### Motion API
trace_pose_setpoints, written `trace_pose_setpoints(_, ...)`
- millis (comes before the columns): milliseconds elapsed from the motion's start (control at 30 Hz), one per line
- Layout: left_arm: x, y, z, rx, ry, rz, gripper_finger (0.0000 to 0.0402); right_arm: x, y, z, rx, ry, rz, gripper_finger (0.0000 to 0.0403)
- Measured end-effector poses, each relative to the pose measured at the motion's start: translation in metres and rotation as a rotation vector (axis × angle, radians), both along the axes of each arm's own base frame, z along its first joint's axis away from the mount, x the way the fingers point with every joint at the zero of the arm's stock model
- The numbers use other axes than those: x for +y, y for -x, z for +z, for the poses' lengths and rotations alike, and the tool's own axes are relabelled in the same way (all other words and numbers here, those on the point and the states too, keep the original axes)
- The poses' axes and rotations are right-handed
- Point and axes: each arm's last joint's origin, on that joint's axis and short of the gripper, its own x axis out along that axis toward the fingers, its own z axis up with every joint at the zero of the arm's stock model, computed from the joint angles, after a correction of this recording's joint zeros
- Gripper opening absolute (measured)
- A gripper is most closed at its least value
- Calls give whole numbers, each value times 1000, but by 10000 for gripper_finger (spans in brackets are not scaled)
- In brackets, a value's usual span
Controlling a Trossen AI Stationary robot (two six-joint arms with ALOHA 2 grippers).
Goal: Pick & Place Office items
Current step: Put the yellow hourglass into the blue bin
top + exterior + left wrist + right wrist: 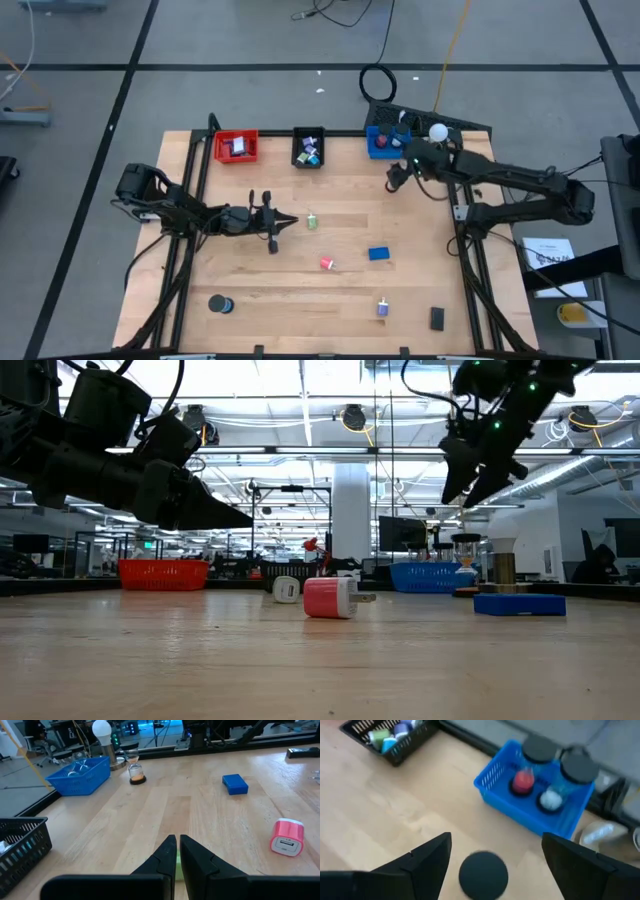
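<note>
Nearest the lower edge of the high view, a black disc [220, 304], a purple block [382, 307] and a black block [437, 318] lie on the worktop [300, 290]. Farther up sit a pink charger [327, 263], a blue block [378, 254] and a green item [312, 222]. At centre left the left pincer [288, 221] hovers, fingers pressed together, holding nothing. At upper right the right pincer [495, 857] hangs wide apart above a dark disc [483, 874], near the blue tray [382, 143]. Black [308, 148] and red trays [236, 147] line the top edge.
</note>
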Motion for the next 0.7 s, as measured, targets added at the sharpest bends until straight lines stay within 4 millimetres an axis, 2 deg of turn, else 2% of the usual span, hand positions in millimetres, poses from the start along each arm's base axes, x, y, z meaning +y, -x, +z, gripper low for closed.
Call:
trace_pose_setpoints(133, 0, 0, 0, 0, 1, 1, 31, -8, -10, -5, 68, -157, -48, 303)
trace_pose_setpoints(267, 0, 0, 0, -1, 3, 1, 31, -13, -21, -21, 150, -234, -87, 309)
trace_pose_setpoints(533, 0, 0, -1, 6, 0, 0, 31, -20, -34, -42, 225, -264, -117, 331)
trace_pose_setpoints(700, 0, 0, -1, 7, 1, 1, 31, -22, -39, -44, 206, -248, -97, 311)
